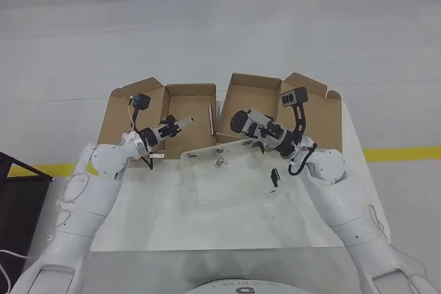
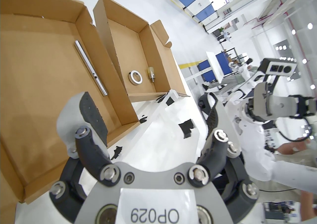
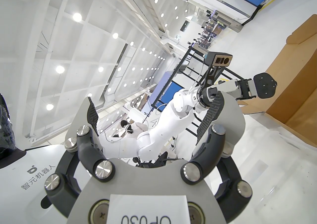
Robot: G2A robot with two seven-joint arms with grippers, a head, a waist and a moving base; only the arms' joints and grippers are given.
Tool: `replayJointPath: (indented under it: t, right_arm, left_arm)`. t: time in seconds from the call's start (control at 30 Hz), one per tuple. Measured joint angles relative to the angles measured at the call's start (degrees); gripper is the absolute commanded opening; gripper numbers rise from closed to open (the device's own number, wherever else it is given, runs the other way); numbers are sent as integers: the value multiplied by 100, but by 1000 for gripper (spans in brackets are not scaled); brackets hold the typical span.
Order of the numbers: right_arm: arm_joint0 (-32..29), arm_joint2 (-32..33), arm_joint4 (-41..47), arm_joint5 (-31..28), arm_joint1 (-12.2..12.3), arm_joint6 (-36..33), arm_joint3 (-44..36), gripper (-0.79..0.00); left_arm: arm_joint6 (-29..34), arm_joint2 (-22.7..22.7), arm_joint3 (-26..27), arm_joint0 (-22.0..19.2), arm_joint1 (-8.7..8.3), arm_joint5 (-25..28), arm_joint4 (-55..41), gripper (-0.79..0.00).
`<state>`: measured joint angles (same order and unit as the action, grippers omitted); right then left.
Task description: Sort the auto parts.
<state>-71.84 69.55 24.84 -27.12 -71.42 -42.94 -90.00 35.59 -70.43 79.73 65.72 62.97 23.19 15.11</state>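
My left pincer hangs with its jaws spread wide and nothing between them, over the left cardboard box. A metal rod lies flat on that box's floor, along the wall that faces the other box. The right cardboard box holds a steel ring and, just beside it, a brass fitting. My right pincer is likewise spread and empty, held over the right box's near side. On the white worktop, in front of the boxes, I see a small metal part and, apart from it, a small dark piece I cannot identify.
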Motion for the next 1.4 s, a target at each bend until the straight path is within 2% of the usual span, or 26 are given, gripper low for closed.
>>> replayJointPath:
  t: [0.13,0.27,0.43,0.6,0.73,0.93,1.07,1.4]
  right_arm:
    - [-101,333,65,23,47,196,-58,0]
    - [-210,815,137,-25,110,373,29,0]
    - [-307,1378,154,-45,166,801,106,0]
    - [-380,1547,60,-36,190,873,62,0]
    - [-403,1550,-29,-33,198,835,72,0]
    - [-402,1532,27,-73,199,787,165,0]
    - [-398,1551,100,-87,205,718,235,0]
    - [-399,1548,178,-105,210,606,265,0]
  left_arm:
    - [-665,46,654,459,-45,622,1203,0]
    - [-1144,245,1007,785,-31,777,1865,0]
    - [-2057,644,1080,898,47,368,3236,0]
    - [-2671,953,1058,807,114,-61,4262,0]
    - [-2622,1112,987,796,116,-56,4925,0]
    - [-2308,1361,952,874,120,187,5403,0]
    - [-2084,1503,864,809,157,164,5460,0]
    - [-2074,1505,846,795,174,81,5330,0]
